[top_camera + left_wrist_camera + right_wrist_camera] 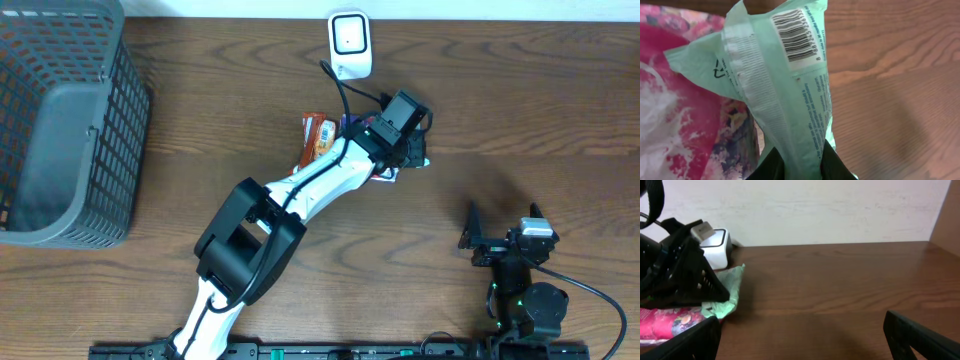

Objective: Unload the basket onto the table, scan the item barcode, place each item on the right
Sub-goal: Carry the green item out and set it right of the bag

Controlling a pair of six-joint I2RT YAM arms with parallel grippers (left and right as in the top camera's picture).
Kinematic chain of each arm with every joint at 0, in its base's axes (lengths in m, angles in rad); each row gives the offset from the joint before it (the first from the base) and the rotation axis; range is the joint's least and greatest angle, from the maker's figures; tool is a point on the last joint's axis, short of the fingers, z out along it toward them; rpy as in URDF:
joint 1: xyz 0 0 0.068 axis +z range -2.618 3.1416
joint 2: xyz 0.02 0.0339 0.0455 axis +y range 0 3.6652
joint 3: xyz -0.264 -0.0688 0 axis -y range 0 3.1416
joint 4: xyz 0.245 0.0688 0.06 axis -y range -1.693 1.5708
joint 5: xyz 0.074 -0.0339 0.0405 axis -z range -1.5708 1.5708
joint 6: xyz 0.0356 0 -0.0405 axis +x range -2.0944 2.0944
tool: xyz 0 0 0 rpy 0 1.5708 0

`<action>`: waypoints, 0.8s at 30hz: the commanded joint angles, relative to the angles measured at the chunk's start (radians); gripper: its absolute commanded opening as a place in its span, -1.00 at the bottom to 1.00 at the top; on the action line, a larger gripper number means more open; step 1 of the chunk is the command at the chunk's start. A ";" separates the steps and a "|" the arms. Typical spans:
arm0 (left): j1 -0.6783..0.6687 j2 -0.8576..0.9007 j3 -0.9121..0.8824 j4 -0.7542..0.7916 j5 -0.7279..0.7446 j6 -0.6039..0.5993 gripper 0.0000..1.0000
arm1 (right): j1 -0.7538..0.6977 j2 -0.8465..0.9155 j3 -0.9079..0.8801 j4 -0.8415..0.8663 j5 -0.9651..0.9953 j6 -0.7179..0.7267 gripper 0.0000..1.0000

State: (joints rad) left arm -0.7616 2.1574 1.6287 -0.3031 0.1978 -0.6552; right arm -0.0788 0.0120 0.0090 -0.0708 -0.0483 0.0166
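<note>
Your left claw [801, 162] is pinched tight on one end of the thin mint-green plastic packet [785, 100], with its white barcode label [796, 36] facing the wrist camera. The packet's near the white boxy scanner [350, 42] on the brown wooden tabletop [520, 90]. Your right claw [802, 335] sits wide open with nothing in it, well apart from all that
</note>
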 commanded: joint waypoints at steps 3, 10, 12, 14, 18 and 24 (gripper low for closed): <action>-0.004 0.014 -0.017 -0.002 -0.098 0.001 -0.46 | 0.008 -0.006 -0.003 -0.002 0.001 -0.011 0.99; 0.028 0.007 -0.014 0.000 -0.118 0.010 -0.45 | 0.008 -0.006 -0.003 -0.002 0.001 -0.011 0.98; 0.034 -0.003 -0.014 0.008 -0.101 0.010 -0.45 | 0.008 -0.006 -0.003 -0.002 0.001 -0.011 0.98; 0.040 -0.023 -0.012 0.022 -0.080 0.010 -0.43 | 0.008 -0.006 -0.003 -0.002 0.001 -0.011 0.97; 0.048 -0.099 -0.004 0.036 -0.075 0.010 -0.41 | 0.008 -0.006 -0.003 -0.002 0.001 -0.011 0.98; 0.080 -0.284 -0.003 0.000 -0.075 0.050 -0.07 | 0.008 -0.006 -0.003 -0.002 0.001 -0.011 0.99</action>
State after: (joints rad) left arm -0.7078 2.0171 1.6226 -0.2882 0.1257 -0.6487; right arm -0.0788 0.0120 0.0090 -0.0708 -0.0483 0.0166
